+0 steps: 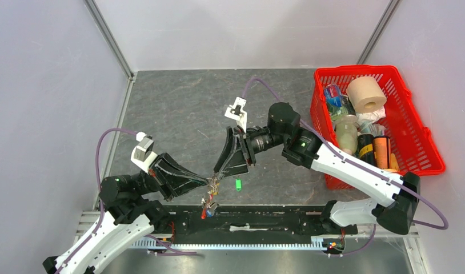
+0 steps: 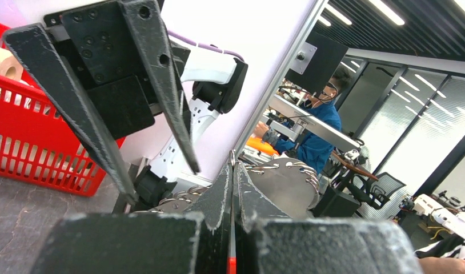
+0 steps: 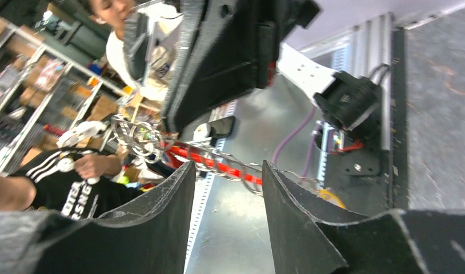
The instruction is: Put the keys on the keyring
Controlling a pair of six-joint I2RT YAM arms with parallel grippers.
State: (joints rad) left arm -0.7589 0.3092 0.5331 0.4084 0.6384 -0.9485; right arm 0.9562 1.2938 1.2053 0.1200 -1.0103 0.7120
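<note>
My left gripper (image 1: 210, 183) is shut on the thin silver keyring (image 2: 232, 157), held above the table's near edge. Silver keys (image 1: 209, 202) and the red fob (image 1: 203, 216) dangle below it. In the left wrist view flat silver keys (image 2: 287, 182) lie on either side of the shut jaws. My right gripper (image 1: 219, 171) is open and empty, its fingertips close beside the ring. In the right wrist view the chain and red fob (image 3: 219, 165) run across just beyond my open fingers (image 3: 161, 200), not between them. A small green-headed key (image 1: 238, 184) lies on the table beside both grippers.
A red plastic basket (image 1: 430, 137) with a paper roll, bottles and cans stands at the right, under the right arm's elbow. It also shows in the left wrist view (image 2: 36, 148). A black rail (image 1: 264, 220) runs along the near edge.
</note>
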